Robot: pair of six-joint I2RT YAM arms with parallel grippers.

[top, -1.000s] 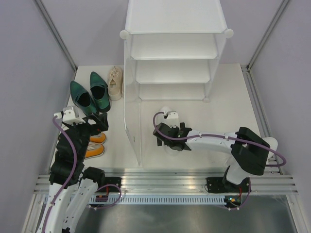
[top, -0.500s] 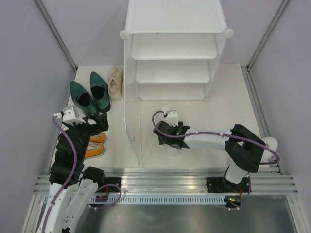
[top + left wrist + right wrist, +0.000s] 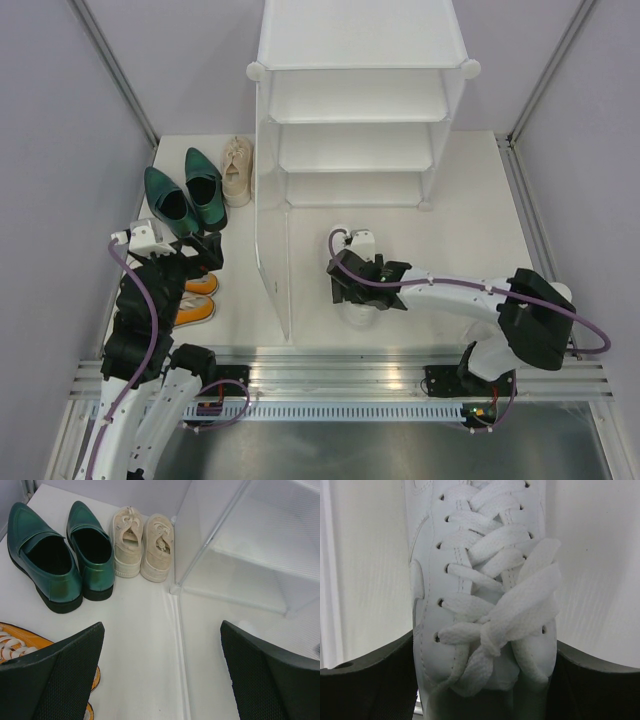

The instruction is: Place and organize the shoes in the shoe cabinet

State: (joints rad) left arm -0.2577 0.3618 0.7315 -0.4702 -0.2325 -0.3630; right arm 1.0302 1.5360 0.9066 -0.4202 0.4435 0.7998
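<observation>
My right gripper [image 3: 358,285] is shut on a white sneaker [image 3: 357,313] on the floor in front of the white shoe cabinet [image 3: 360,100]. In the right wrist view its dark fingers [image 3: 375,680] press both sides of the laced sneaker [image 3: 485,555]. My left gripper [image 3: 205,250] is open and empty, above the floor left of the cabinet. The dark green heels [image 3: 185,200] and cream sneakers [image 3: 237,170] stand beyond it, and both show in the left wrist view [image 3: 55,565] [image 3: 142,542]. The orange sneakers [image 3: 195,300] lie partly under the left arm.
The cabinet's translucent side panel [image 3: 200,535] stands between the two arms. Lilac walls close in the left, right and back. A metal rail [image 3: 340,375] runs along the near edge by the arm bases.
My right gripper has turned, shifted slightly right and settled over the white sneaker, closing on its sides. The left arm has not moved.
</observation>
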